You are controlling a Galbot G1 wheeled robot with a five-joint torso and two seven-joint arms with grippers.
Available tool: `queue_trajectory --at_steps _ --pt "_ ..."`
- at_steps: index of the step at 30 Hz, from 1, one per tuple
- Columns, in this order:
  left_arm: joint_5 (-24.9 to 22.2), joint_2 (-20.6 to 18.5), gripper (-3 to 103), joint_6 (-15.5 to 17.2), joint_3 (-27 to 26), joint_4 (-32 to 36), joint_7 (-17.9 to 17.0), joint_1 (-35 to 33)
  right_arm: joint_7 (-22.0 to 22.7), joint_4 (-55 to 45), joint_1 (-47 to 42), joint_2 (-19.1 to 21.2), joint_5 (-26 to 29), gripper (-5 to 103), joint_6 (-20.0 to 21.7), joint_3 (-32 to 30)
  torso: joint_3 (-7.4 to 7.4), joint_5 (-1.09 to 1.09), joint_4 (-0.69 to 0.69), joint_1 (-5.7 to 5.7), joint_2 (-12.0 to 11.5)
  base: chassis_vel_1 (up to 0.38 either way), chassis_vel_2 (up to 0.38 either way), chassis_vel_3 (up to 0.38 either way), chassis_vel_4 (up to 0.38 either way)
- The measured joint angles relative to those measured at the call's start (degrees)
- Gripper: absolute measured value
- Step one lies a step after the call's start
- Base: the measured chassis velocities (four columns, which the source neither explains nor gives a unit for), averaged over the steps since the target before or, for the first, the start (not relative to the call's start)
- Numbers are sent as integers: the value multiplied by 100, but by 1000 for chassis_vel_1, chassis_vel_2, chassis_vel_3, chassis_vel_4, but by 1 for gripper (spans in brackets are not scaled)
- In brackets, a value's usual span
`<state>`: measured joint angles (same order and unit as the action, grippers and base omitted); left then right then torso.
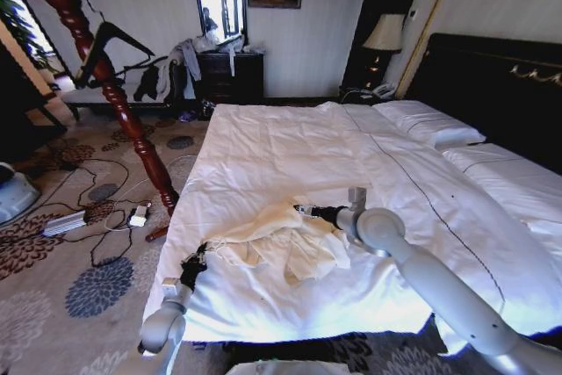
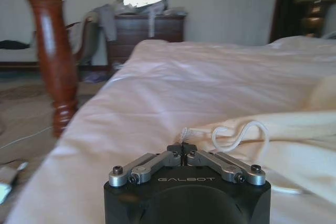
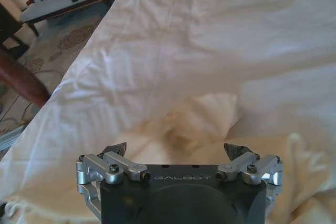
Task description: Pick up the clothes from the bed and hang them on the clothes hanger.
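Note:
The clothes (image 1: pixel 283 241), a cream long-sleeved shirt, lie crumpled on the bed (image 1: pixel 290 142) near its front edge. My left gripper (image 1: pixel 195 262) sits at the shirt's left edge. In the left wrist view the left gripper (image 2: pixel 182 149) is shut, with a frayed tuft of the clothes (image 2: pixel 294 135) pinched at its tips. My right gripper (image 1: pixel 305 211) hovers over the shirt's far side. The right wrist view shows the right gripper (image 3: pixel 177 149) open wide just above the clothes (image 3: pixel 184 129). The black clothes hanger (image 1: pixel 112 41) hangs on the wooden pole at the back left.
The reddish-brown wooden pole (image 1: pixel 114 90) leans beside the bed's left side. Cables and a power strip (image 1: pixel 63 222) lie on the patterned carpet. A dark dresser (image 1: pixel 230 75) with garments stands at the back wall. Pillows (image 1: pixel 426 122) and the dark headboard (image 1: pixel 492 85) are at the right.

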<state>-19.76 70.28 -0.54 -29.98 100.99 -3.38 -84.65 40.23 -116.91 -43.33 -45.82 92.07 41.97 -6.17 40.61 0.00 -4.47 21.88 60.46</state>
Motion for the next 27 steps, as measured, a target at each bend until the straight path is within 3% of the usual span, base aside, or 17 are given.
queue_trajectory --at_steps 4,7,9,12,15,18,25,27 --pt "-127 34 0 -134 -110 -13 -24 -6 -28 -33 45 38 175 100 -82 -140 0 -1 2 0 0 0 0 0 0" --pt "-251 64 0 -281 -110 123 -19 -16 -242 -310 -365 98 255 100 -367 -118 0 -1 1 0 0 0 0 0 0" --pt "-315 75 0 -342 -102 198 6 -14 -378 -434 -626 106 150 100 -527 -59 0 0 0 0 0 0 0 0 0" --pt "-522 81 0 -470 -82 417 82 17 -926 -598 -1370 -27 -494 100 -1077 264 0 0 -2 -1 1 0 0 0 0" --pt "-546 65 0 -479 -79 493 83 20 -1208 -447 -1493 -152 -756 103 -1334 393 0 0 0 -1 0 0 0 0 0" --pt "-542 5 0 -477 -78 585 83 -10 -1369 -212 -1487 -338 -828 90 -1536 541 0 0 2 0 0 0 0 0 0" --pt "-523 -100 0 -457 -101 630 78 -32 -1339 19 -1463 -550 -829 84 -1556 720 0 -1 1 0 0 0 0 0 0" --pt "-523 -141 0 -451 -102 618 78 -10 -1285 55 -1477 -612 -831 75 -1562 781 0 0 1 0 0 0 0 0 0"
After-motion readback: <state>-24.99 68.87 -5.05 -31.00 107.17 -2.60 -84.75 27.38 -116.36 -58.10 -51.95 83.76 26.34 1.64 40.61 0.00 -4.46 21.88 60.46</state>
